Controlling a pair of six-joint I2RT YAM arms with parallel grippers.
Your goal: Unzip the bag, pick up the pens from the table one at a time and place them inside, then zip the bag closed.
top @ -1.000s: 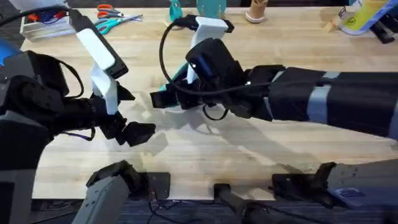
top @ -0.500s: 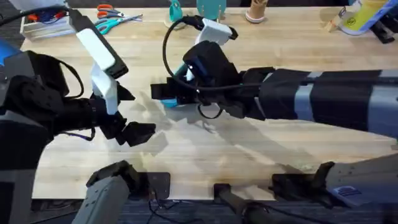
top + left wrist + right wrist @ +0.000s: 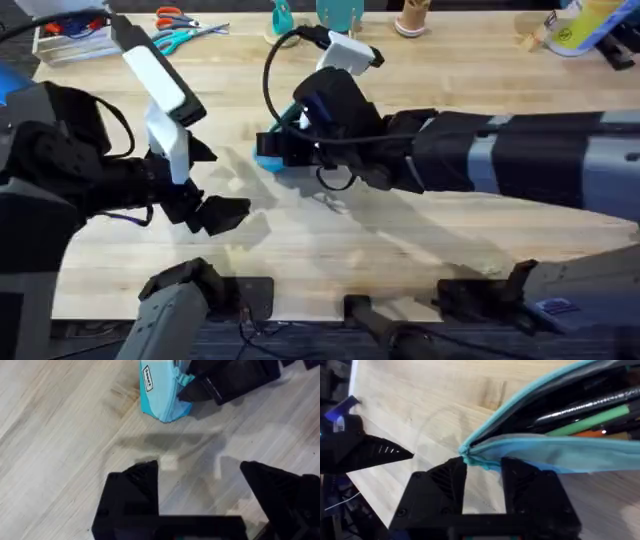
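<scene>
While right fingers [image 3: 482, 477] close on bag [image 3: 560, 450] end, left fingers [image 3: 200, 490] apart, bare table [image 3: 60, 435] between.

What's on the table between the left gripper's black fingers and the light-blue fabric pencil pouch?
Nothing: in the left wrist view, only bare wood tabletop with shadows separates the open left gripper from the light-blue fabric pencil pouch.
</scene>
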